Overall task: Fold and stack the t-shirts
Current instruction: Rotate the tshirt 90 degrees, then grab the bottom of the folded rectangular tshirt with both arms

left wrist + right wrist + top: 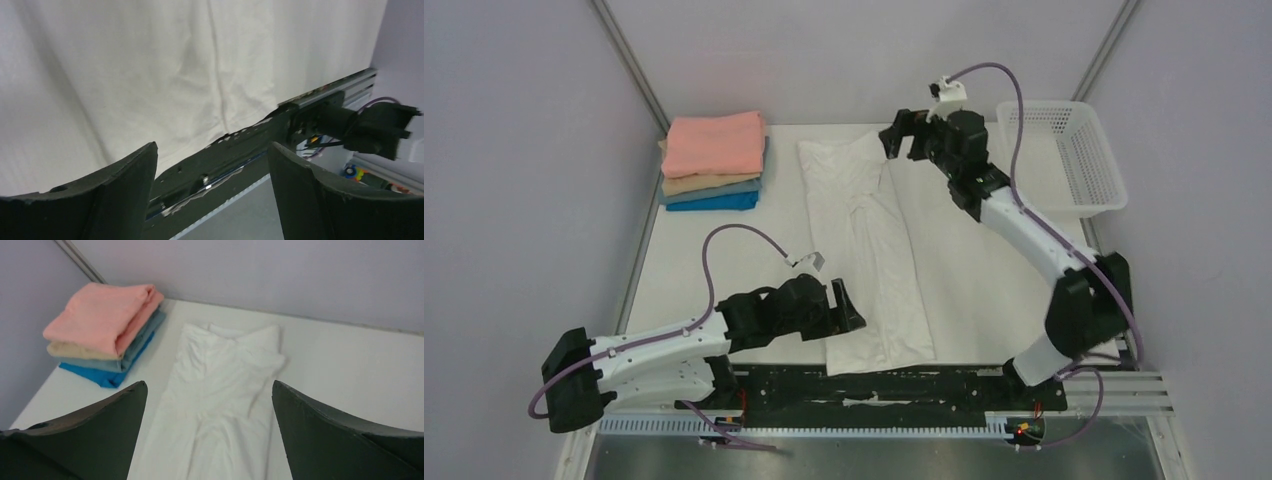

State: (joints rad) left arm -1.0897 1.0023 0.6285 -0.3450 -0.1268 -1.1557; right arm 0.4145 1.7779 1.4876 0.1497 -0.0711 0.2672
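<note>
A white t-shirt lies folded lengthwise into a long strip down the middle of the table, collar end far, hem at the near edge. It also shows in the left wrist view and the right wrist view. A stack of folded t-shirts, salmon pink on top, then tan, grey-blue and bright blue, sits at the far left, also in the right wrist view. My left gripper is open and empty beside the strip's near left edge. My right gripper is open and empty above the strip's far right corner.
A white plastic mesh basket stands at the far right of the table. A black mounting rail runs along the near edge under the shirt's hem. Grey walls close in the left, back and right sides.
</note>
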